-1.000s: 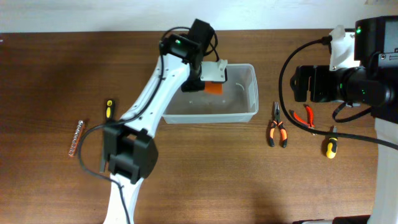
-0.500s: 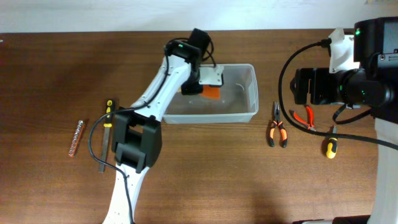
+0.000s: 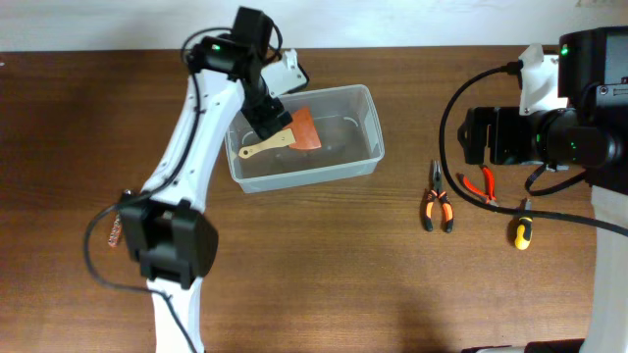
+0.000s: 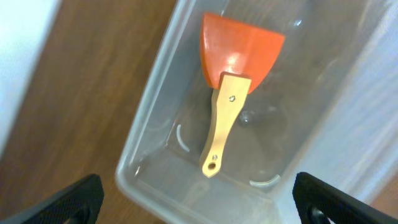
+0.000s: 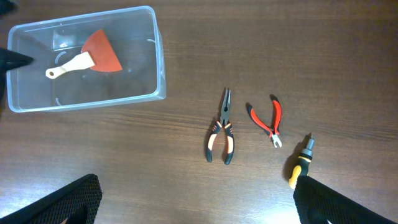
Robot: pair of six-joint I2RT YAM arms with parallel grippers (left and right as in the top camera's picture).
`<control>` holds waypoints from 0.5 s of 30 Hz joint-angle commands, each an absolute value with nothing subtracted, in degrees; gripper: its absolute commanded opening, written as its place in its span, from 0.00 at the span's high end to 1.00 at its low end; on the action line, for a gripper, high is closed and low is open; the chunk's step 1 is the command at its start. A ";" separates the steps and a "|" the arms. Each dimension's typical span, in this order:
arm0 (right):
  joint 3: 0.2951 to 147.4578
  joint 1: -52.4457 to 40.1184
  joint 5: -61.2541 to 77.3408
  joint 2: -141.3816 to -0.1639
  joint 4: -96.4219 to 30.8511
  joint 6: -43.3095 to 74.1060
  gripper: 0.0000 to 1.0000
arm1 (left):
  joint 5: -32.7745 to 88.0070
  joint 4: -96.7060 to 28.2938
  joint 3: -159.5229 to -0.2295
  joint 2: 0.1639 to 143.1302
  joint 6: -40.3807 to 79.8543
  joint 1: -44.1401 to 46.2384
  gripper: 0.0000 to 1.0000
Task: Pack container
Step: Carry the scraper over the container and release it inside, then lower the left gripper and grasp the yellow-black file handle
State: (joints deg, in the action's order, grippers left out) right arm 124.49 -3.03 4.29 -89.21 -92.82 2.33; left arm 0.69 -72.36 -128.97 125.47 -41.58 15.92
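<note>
Overhead view: a clear, colourless plastic container [image 3: 309, 176], a rimmed rectangular tub with rounded corners, sits on the brown wooden table [image 3: 324, 275] left of centre. Its long axis runs left to right, slightly tilted. The left jaws hang over its back left part, released and empty, and an orange scraper [image 3: 294, 134] with a pale handle lies loose inside. The left arm is nearer; the right jaws are well apart to the right. Left wrist view: the container [image 4: 144, 112] lies directly below the spread jaws, with the scraper [image 4: 233, 68] flat on its floor. Right wrist view: the jaws are spread wide and empty, and the container [image 5: 87, 102] lies far off up-left. Pliers [image 5: 221, 134], red cutters [image 5: 267, 119] and a screwdriver [image 5: 300, 160] lie closer, probably this arm's to fetch.
</note>
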 commanded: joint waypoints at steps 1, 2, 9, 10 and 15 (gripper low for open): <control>124.29 -2.87 3.79 -89.38 -92.60 1.91 0.01 | 0.95 -75.26 -129.23 122.23 -39.03 16.51 0.02; 124.29 -2.87 3.81 -89.38 -92.62 1.91 0.01 | 0.05 -77.28 -129.23 121.78 -38.98 16.49 0.06; 124.29 -2.87 3.81 -89.38 -92.82 1.91 0.01 | -2.74 -91.09 -129.21 120.20 -22.79 13.19 0.02; 124.29 -2.87 3.81 -89.38 -92.79 1.91 0.01 | -2.46 -92.40 -129.16 120.22 -20.93 12.36 0.00; 124.29 -2.87 3.81 -89.41 -92.55 1.91 0.01 | 8.56 -95.20 -127.66 120.27 -19.53 7.79 0.01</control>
